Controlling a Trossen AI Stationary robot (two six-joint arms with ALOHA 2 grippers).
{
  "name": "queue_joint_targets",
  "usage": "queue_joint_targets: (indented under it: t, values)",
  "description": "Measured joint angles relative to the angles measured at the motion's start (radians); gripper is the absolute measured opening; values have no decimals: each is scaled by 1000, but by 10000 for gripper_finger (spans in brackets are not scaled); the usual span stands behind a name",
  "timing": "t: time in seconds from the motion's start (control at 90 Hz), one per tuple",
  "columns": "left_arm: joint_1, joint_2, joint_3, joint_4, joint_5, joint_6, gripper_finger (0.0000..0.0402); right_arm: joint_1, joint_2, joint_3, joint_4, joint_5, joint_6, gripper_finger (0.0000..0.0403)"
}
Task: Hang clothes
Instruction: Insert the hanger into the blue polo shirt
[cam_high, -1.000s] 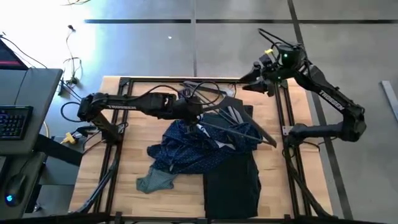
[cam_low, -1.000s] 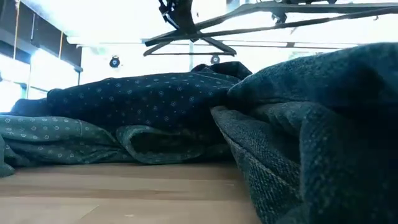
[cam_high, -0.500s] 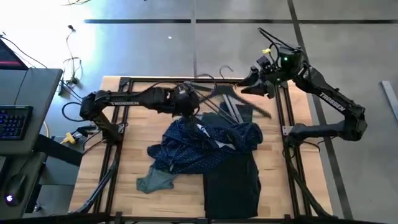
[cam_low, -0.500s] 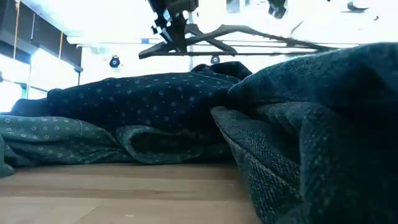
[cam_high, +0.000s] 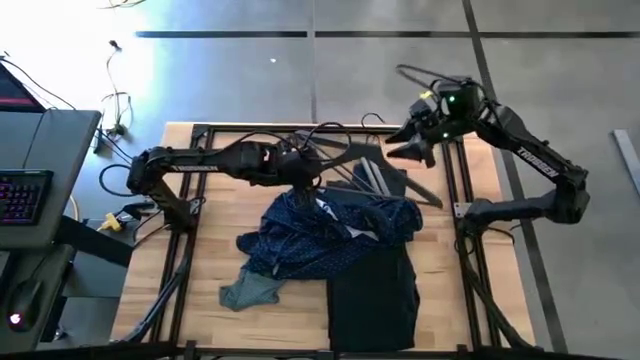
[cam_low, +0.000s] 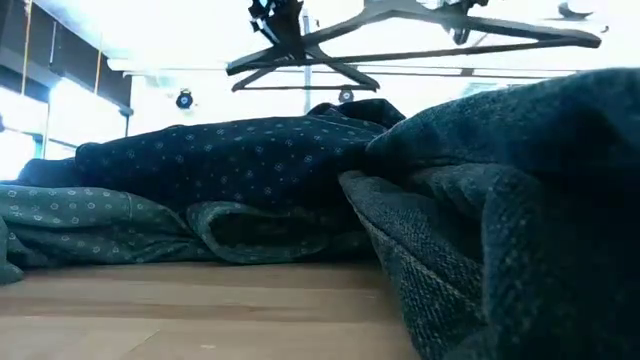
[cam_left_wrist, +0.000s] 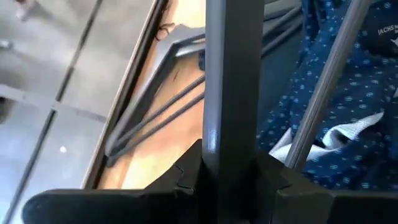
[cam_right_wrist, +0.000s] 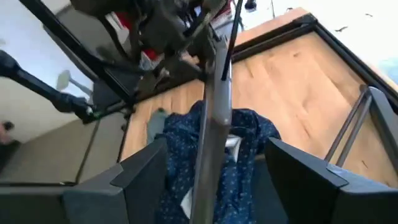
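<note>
Left pincer (cam_high: 300, 170): reaches in from the left side, raised above the far middle of the surface (cam_high: 200, 260). Its fingers are clamped on a bar of the hanger (cam_high: 370, 165); the left wrist view shows the dark bar running straight up between them.

Right pincer (cam_high: 412, 142): held aloft near the far right corner of the surface. Fingers spread wide, one to each side of the hanger bar in the right wrist view; whether they touch the bar cannot be told.

Hanger: thin, dark grey, triangular, lifted clear of the garments. In the low view it hangs near level across the top of the picture, above the heap.

Navy dotted shirt (cam_high: 320, 235): crumpled in the middle of the surface, directly beneath and just nearer than the left pincer. A pale collar label shows at its far edge.

Black trouser-like piece (cam_high: 372, 290): lies flat to the right of the navy shirt, running towards the near edge; the navy shirt overlaps its far part. In the low view it fills the right foreground as coarse dark cloth.

Teal shirt (cam_high: 250, 290): a small bunched heap at the near left of the navy shirt, touching it.

Frame rails (cam_high: 190, 215): black bars run along both sides and the far edge of the surface.
</note>
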Motion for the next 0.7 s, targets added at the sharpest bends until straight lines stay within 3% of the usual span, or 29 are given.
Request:
queue_joint_targets:
  t: [0.267, 0.389, 0.544, 0.7]
  values:
    - [-4, 0, 2, 16, 0, 5, 49, 153, 75, 0, 116, 137, 45, 238]
    - [-5, 0, 1, 4, 3, 2, 49, 195, 108, 0, 154, 205, 79, 174]
    - [-8, 0, -1, -5, 8, -21, 63, 230, 123, 2, 155, 292, 92, 36]
    - [-9, -3, 2, 5, 35, -38, 112, 230, 104, -1, 121, 363, 99, 25]
